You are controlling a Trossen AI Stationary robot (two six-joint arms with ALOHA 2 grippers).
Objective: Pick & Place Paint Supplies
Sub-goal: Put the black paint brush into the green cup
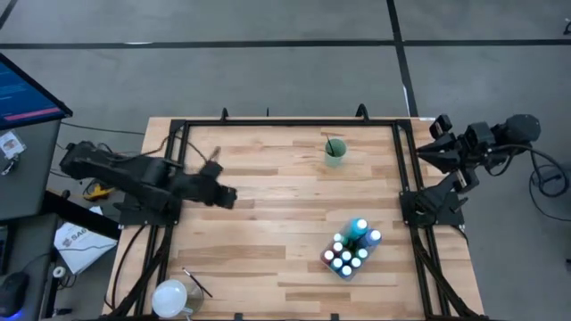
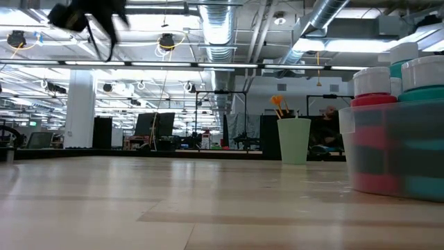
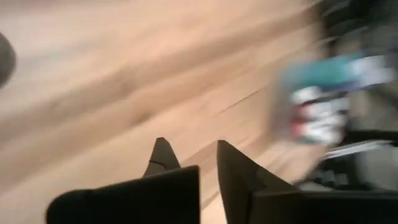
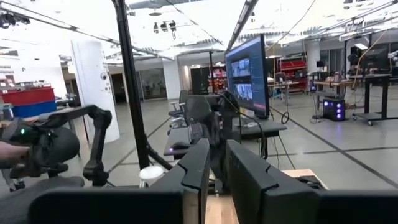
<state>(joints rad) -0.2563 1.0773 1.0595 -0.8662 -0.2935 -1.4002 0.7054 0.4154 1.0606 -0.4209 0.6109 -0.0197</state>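
While empty above the table, left tool nearly shut

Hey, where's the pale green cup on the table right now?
In the high view the pale green cup stands near the table's far edge, right of centre, well apart from the tub of paint bottles nearer the front.

blurred: paint bottles in left wrist view | cut off: clear tub, low view

2 dark arms, black cables
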